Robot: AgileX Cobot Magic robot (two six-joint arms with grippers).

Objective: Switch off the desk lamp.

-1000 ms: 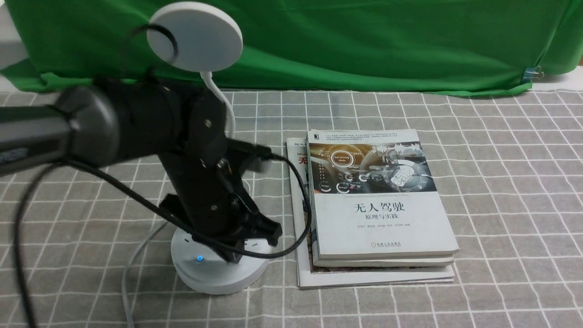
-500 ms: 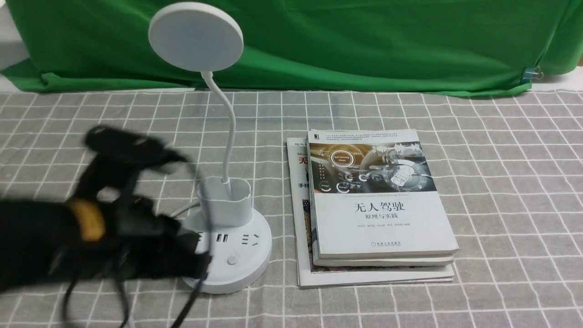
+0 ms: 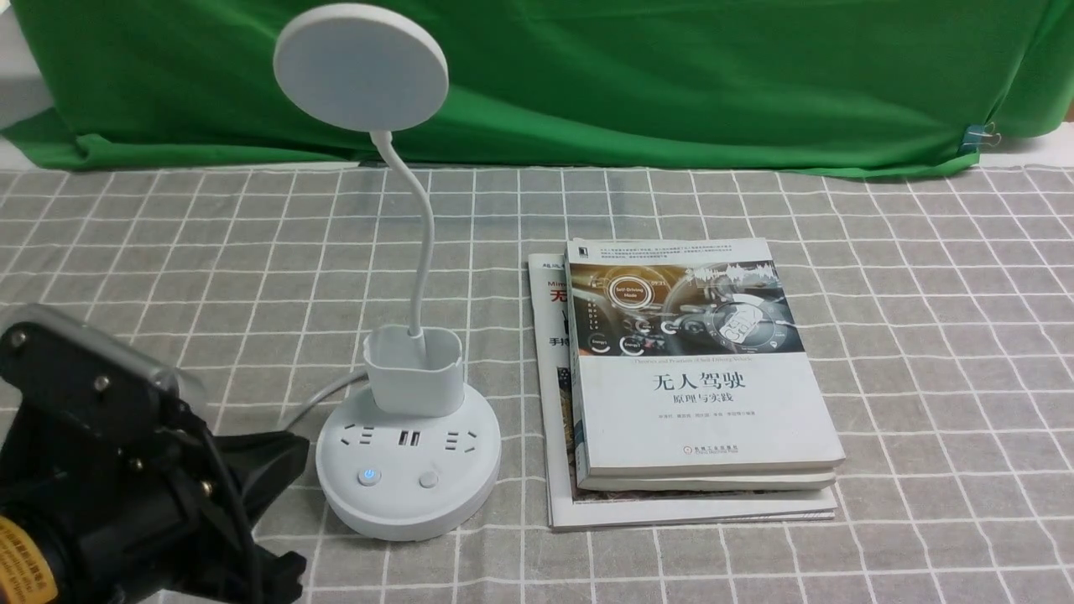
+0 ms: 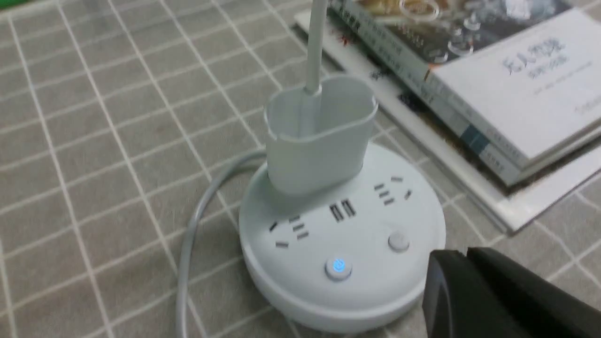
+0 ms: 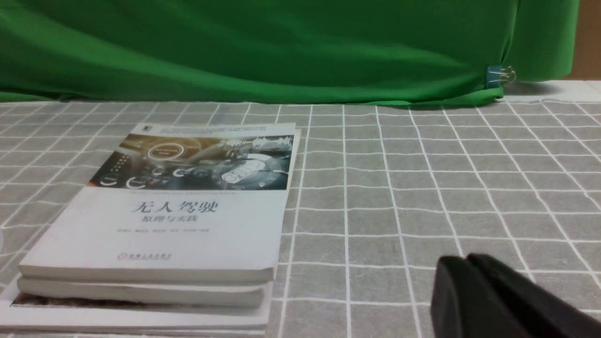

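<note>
Front view puts the left arm (image 3: 109, 470) nearest the camera, low and to the left of the desk lamp (image 3: 409, 457), much of it cut off by the frame's edge. Its left gripper (image 3: 277, 457) points toward the lamp's round base and ends just beside the rim without touching; the fingers there merge into one dark shape. From the left wrist view, the fingertips (image 4: 474, 291) lie pressed together with only a thin seam between them, close to the base's edge and clear of the two buttons (image 4: 338, 267). One button glows blue, the other is plain. Behind them come the sockets, then the small cup holder (image 3: 414, 369), then the thin neck rising to the flat disc head (image 3: 361, 65), whose face is turned toward the front camera and looks unlit.

To the right of the lamp lies a stack of books (image 3: 688, 377) on the checked cloth (image 3: 923, 335); a green sheet (image 3: 671, 75) hangs beyond. Only in its own wrist view does the right gripper (image 5: 488, 300) appear, jaws together, holding nothing.
</note>
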